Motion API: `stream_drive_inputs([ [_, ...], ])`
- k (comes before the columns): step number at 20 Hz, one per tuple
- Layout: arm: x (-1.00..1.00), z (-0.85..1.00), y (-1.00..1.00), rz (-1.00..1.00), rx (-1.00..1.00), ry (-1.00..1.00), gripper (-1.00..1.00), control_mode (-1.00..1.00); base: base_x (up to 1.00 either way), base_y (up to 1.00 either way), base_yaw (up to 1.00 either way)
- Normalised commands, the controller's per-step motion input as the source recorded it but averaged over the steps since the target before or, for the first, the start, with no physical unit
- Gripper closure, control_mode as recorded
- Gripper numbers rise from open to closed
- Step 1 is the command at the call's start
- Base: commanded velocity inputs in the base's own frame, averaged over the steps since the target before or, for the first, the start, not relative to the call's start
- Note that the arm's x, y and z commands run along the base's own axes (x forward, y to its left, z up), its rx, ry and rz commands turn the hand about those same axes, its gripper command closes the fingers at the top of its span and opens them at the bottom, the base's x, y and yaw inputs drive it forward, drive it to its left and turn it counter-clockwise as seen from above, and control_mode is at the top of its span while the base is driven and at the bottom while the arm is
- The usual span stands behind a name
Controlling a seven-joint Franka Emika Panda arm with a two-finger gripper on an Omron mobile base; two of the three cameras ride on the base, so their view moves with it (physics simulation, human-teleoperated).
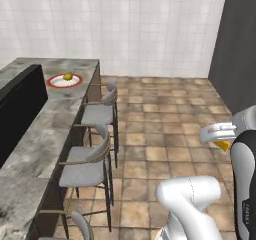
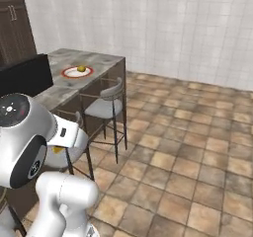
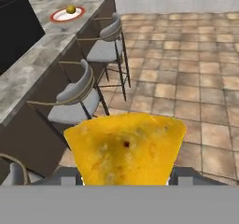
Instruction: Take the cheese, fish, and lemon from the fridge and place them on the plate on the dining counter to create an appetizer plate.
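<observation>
my gripper [image 3: 126,183]: clamped on the cheese [image 3: 125,148], over the tiled floor | lemon [image 1: 67,76]: sitting on the plate [image 1: 54,82], far end of the dining counter [image 1: 50,119] | 3 stools [image 1: 95,156] along its right side

Stools [image 1: 100,113] along dining counter [image 1: 45,119]

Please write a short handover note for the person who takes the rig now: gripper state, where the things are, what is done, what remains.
Gripper: shut on the cheese, carried above the tiled floor, away from the dining counter.
Plate: at the counter's far end, with the lemon already on it.
Done: lemon placed; cheese picked up.
Left: bring the cheese to the plate, then the fish, which isn't on the plate yet.
</observation>
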Motion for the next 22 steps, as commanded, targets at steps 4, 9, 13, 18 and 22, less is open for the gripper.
stream_drive_inputs([
  [4, 0.00, 0.00, 0.00, 0.00, 0.00, 0.00, 1.00, 1.00, 1.00, -0.17, 0.50],
  [9, 0.00, 0.00, 0.00, 0.00, 0.00, 0.00, 1.00, 1.00, 1.00, -0.22, 0.51],
  [13, 0.00, 0.00, 0.00, 0.00, 0.00, 0.00, 1.00, 1.00, 1.00, -0.32, 0.51],
  [18, 0.00, 0.00, 0.00, 0.00, 0.00, 0.00, 1.00, 1.00, 1.00, -0.63, 0.48],
  [22, 0.00, 0.00, 0.00, 0.00, 0.00, 0.00, 1.00, 1.00, 0.98, -0.85, 0.46],
])
